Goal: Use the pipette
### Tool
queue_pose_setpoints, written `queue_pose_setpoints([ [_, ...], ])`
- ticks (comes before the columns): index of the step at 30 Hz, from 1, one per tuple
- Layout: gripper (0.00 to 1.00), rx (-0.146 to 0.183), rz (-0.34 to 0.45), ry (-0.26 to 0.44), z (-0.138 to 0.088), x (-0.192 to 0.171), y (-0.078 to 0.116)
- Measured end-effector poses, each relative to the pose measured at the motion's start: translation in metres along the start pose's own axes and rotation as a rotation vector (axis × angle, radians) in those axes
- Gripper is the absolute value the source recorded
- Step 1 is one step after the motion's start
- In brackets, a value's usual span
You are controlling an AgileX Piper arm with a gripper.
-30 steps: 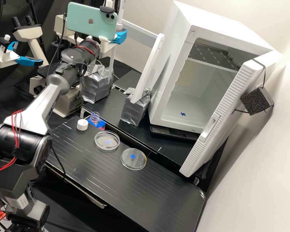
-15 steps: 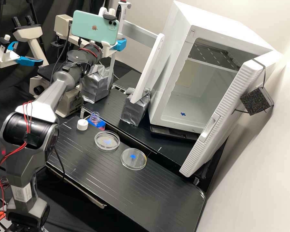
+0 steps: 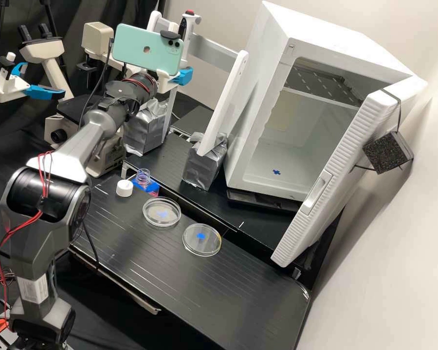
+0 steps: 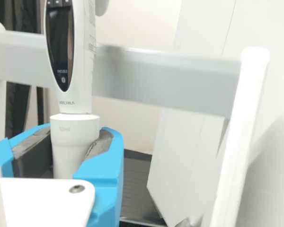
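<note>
At the back left of the high view is my gripper (image 3: 183,76), largely behind the phone, with the pipette (image 3: 189,25) rising upright above it. Seen from the wrist, the gripper (image 4: 75,135) is shut on the pipette (image 4: 82,61), its blue fingers on either side of the white collar below the dark display. The pipette's lower end is hidden. On the black bench stand an uncapped clear bottle (image 3: 143,177) in a blue holder, with pink liquid low in it, a white cap (image 3: 124,188) and two clear petri dishes (image 3: 161,212) (image 3: 202,240).
Behind the pipette runs a grey crossbar (image 4: 165,80) joined to a white post (image 4: 239,142); its foil-wrapped base (image 3: 204,165) stands left of the white incubator (image 3: 267,97), whose door (image 3: 345,165) is open. A microscope (image 3: 104,150) is beyond the arm.
Gripper and pipette have moved together to the right and downward in the high view, bringing the pipette's top into sight. Bottle, cap and dishes have stayed put.
</note>
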Motion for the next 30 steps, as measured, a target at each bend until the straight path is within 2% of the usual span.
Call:
queue_pose_setpoints([
  [6, 0.00, 0.003, -0.018, 0.005, 0.003, 0.002, -0.004],
  [9, 0.00, 0.020, -0.025, -0.001, 0.007, 0.006, -0.006],
  [16, 0.00, 0.018, -0.045, -0.021, 0.016, 0.016, -0.013],
  [23, 0.00, 0.017, -0.052, -0.018, 0.016, 0.017, -0.014],
  [30, 0.00, 0.030, -0.063, -0.007, 0.016, 0.018, -0.016],
])
